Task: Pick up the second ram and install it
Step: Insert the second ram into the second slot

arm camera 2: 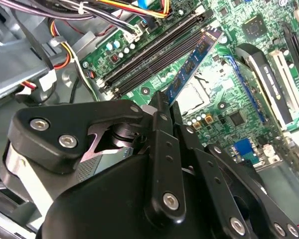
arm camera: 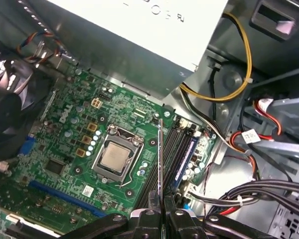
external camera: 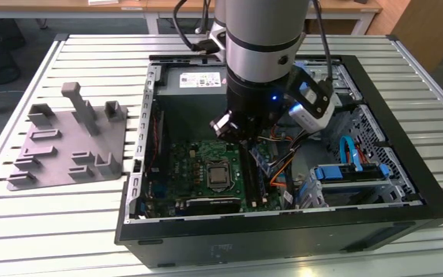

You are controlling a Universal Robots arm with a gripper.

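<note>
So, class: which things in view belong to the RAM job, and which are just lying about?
Belongs to the job:
gripper
second ram, held edge-on above the board
memory slots
motherboard

Just lying about:
grey fixture tray
blue drive latch

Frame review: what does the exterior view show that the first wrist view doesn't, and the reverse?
Exterior view alone: the grey moulded fixture tray on the white slatted table, and the bright-blue plastic drive latches. First wrist view alone: a close, edge-on look at the thin blue-green ram stick clamped in the tool, plus a round black fan. Both: the large green motherboard and its silver processor socket.
</note>
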